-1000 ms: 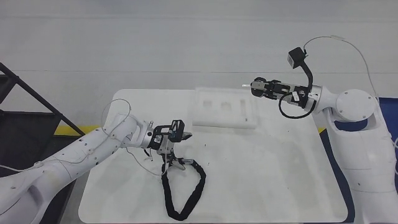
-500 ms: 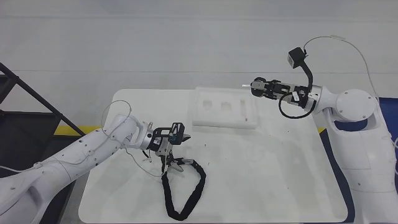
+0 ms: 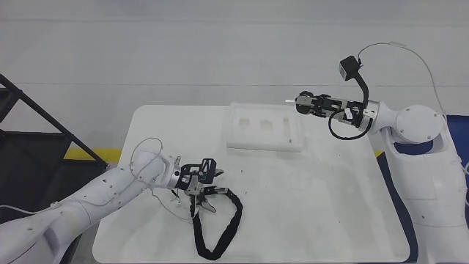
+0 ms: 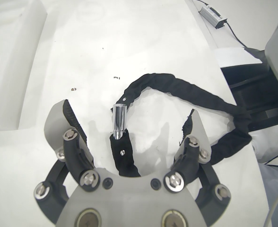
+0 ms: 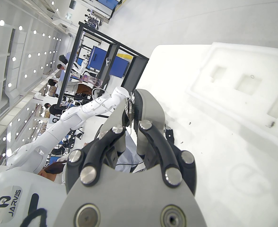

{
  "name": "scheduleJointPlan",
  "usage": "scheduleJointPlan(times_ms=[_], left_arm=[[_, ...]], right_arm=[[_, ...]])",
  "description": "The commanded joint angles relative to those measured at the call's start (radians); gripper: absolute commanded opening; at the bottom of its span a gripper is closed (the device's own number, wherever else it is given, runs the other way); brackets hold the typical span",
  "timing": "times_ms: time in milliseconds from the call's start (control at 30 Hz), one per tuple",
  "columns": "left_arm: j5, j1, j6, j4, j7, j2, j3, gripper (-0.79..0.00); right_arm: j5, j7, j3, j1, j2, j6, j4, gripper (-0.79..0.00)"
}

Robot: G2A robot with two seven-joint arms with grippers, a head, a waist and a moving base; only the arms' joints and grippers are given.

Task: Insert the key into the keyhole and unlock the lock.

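Top view: the white table [image 3: 330, 213] occupies the lower middle of the frame. A white foam tray [image 3: 238, 144] with three recesses lies at the far edge of the table, near the centre of the frame.

The left gripper [image 3: 205, 193] is located in the lower left part of the frame, above the near left area of the table. It is positioned at the upper end of the chain lock [image 3: 220, 236]. The chain lock, covered by a black fabric sleeve, lies flat on the table as a loop that extends toward the lower edge of the frame.

Left wrist view: the jaws of the left gripper [image 4: 129, 114] are wide apart. A polished metal cylinder [image 4: 119, 122] projects from one sleeved end of the chain lock [image 4: 188, 91] and lies on the table [image 4: 129, 24] between the two fingers [image 4: 56, 119], touching neither. The other sleeved end lies just beside the tip of the cylinder; contact between them cannot be determined.

The right gripper [image 3: 299, 103] is located right of centre in the top view, just beside the right end of the foam tray and well apart from the chain lock. Its jaws are clamped on the key [image 3: 290, 102], which protrudes from the tips toward the left of the frame.

Right wrist view: the key [image 5: 129, 111] is pinched between the closed jaws of the right gripper [image 5: 132, 105], clear of the table [image 5: 224, 157] and the foam tray [image 5: 200, 95].
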Motion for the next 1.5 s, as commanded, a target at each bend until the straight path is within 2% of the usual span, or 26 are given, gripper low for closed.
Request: scheduleJointPlan(times_ms=[0,333,367,400,567,633,700,800,1033,1100,1133,1200,1467], left_arm=[[0.041,0.009,0.018,0.019,0.043,-0.006,0.000,0.000],[0.190,0.025,0.070,0.082,0.178,-0.028,-0.011,0.000],[0.196,0.028,0.073,0.085,0.189,-0.029,-0.012,-0.132],[0.208,0.028,0.075,0.089,0.195,-0.031,-0.014,-0.175],[0.242,0.033,0.086,0.110,0.206,-0.042,-0.021,-0.231],[0.255,0.033,0.088,0.116,0.208,-0.047,-0.023,-0.329],[0.268,0.034,0.088,0.121,0.207,-0.052,-0.025,-0.394],[0.286,0.035,0.086,0.131,0.202,-0.060,-0.028,-0.440],[0.307,0.039,0.086,0.157,0.203,-0.073,-0.040,-0.456],[0.308,0.040,0.086,0.162,0.202,-0.076,-0.046,-0.496],[0.309,0.040,0.084,0.164,0.200,-0.078,-0.048,-0.625],[0.304,0.041,0.078,0.169,0.196,-0.081,-0.054,-0.785],[0.241,0.043,0.041,0.173,0.175,-0.090,-0.095,-0.785]], right_arm=[[0.000,0.000,0.000,0.000,0.000,0.000,0.000,-0.785],[0.000,0.000,0.000,0.000,0.000,0.000,0.000,-0.785],[0.000,0.000,0.000,0.000,0.000,0.000,0.000,-0.785],[0.000,0.000,0.000,0.000,0.000,0.000,0.000,-0.785],[0.000,0.000,0.000,0.000,0.000,0.000,0.000,-0.785],[0.000,0.000,0.000,0.000,0.000,0.000,0.000,-0.785],[0.000,0.000,0.000,0.000,0.000,0.000,0.000,-0.785],[0.000,0.000,0.000,0.000,0.000,0.000,0.000,-0.785],[0.000,0.000,0.000,0.000,0.000,0.000,0.000,-0.785],[0.000,0.000,0.000,0.000,0.000,0.000,0.000,-0.785],[0.000,0.000,0.000,0.000,0.000,0.000,0.000,-0.785],[0.000,0.000,0.000,0.000,0.000,0.000,0.000,-0.785],[0.000,0.000,0.000,0.000,0.000,0.000,0.000,-0.785]])
